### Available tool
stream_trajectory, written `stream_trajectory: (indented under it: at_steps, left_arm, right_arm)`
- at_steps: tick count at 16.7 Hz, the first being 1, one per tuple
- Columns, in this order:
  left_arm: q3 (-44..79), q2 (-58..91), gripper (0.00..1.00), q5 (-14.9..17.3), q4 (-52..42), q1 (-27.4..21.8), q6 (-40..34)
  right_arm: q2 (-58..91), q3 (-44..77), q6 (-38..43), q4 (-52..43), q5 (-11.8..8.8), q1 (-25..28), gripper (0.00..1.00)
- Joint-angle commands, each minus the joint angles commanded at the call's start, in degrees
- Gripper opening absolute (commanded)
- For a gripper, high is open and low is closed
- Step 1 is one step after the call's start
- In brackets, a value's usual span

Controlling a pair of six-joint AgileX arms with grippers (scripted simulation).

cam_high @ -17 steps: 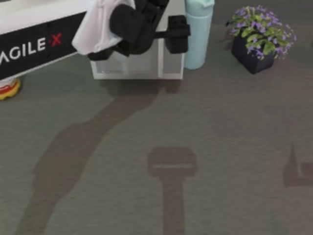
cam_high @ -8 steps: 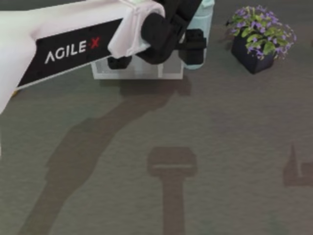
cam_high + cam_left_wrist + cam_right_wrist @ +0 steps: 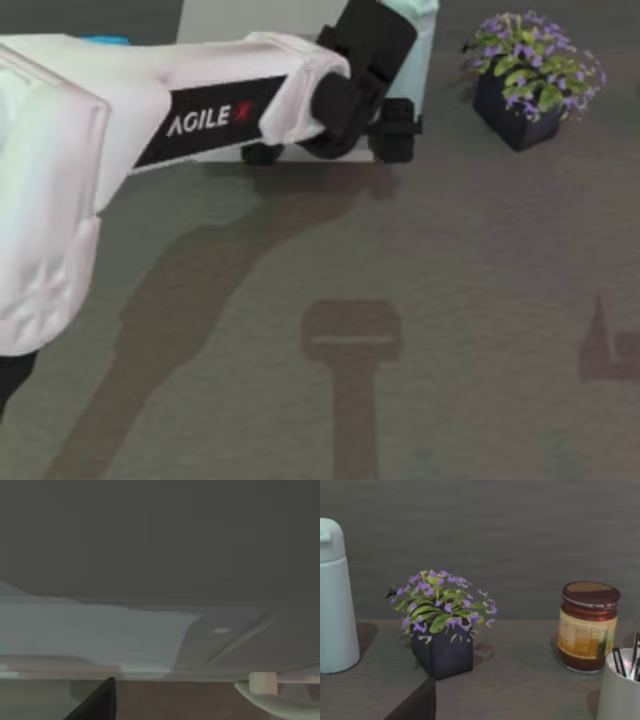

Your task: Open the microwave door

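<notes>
The left arm (image 3: 120,160) fills the top view's left side, white casing with the AgileX lettering stretched across toward the far edge of the table (image 3: 450,300). Under it sits the microwave (image 3: 240,20), a light-grey box at the far edge, mostly covered by the arm. The microwave door (image 3: 95,630) shows only in the left wrist view, as a pale panel filling the middle of the frame, very close to the camera; how far it stands open I cannot tell. Just beside the microwave on the right stands the pale blue bottle (image 3: 420,50), then, farther right, the potted purple flowers (image 3: 530,75). The left gripper (image 3: 385,125) is black, right at the microwave's front right corner; whether its fingers are spread or closed I cannot tell. From the right wrist, a brown jar (image 3: 588,626) and a white cup (image 3: 620,690) stand near the flowers.
</notes>
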Motion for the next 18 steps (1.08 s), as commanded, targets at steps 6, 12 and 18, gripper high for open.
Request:
stream_trajectory:
  at_steps: [6,12,18]
  left_arm:
    - [0.28,0.52,0.85,0.14,0.45,0.23,0.2]
    - [0.28,0.52,0.4,0.14,0.45,0.23,0.2]
    - [0.28,0.52,0.0,0.14,0.45,0.23,0.2]
  right_arm:
    - [0.0,0.0,0.0,0.0,0.0,0.0,1.0]
    - [0.0,0.0,0.0,0.0,0.0,0.0,1.0]
    - [0.0,0.0,0.0,0.0,0.0,0.0,1.0]
